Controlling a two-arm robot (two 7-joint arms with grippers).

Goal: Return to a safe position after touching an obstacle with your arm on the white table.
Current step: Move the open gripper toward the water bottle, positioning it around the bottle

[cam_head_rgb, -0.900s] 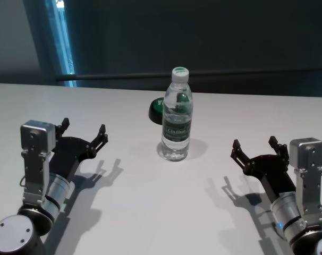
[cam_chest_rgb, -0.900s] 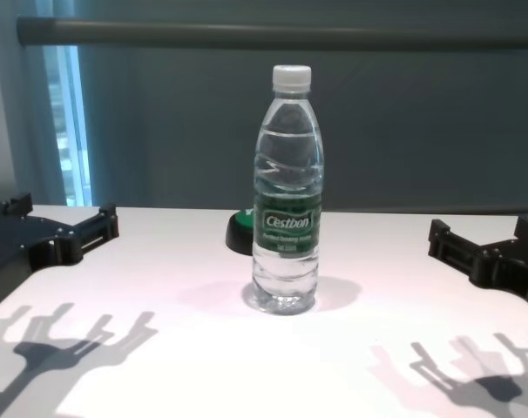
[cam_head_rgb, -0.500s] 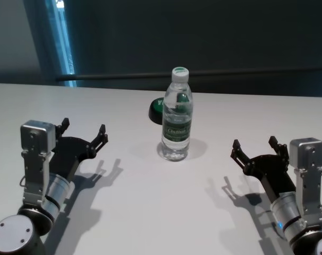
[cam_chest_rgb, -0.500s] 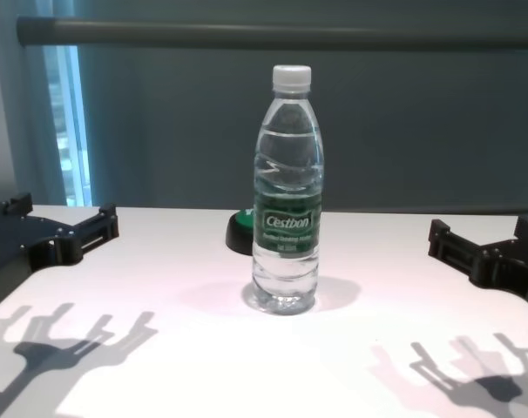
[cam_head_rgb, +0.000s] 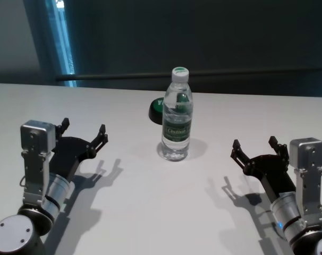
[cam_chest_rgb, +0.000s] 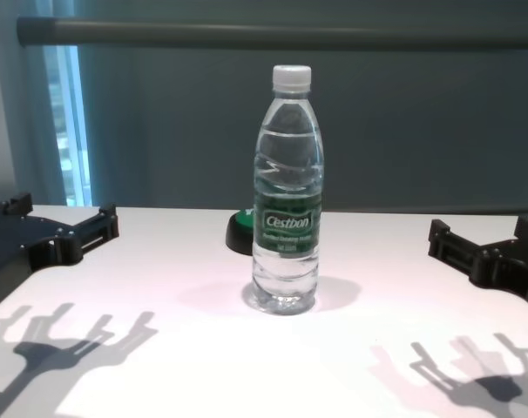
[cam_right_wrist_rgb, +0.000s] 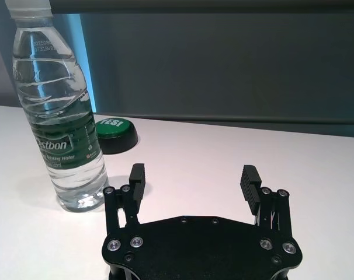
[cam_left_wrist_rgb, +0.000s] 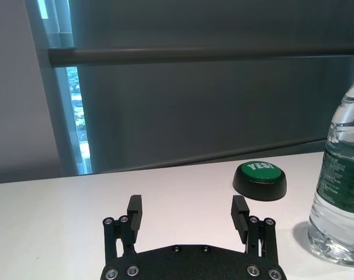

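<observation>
I see the bottle [cam_head_rgb: 177, 114] upright mid-table [cam_head_rgb: 150, 212], between my left gripper [cam_head_rgb: 84, 132] and right gripper [cam_head_rgb: 255, 150], both spread wide, holding nothing.

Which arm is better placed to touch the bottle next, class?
Neither clearly, perhaps the right: left gripper and right gripper both hover open beside the upright bottle, the right looking slightly nearer in the head view.
</observation>
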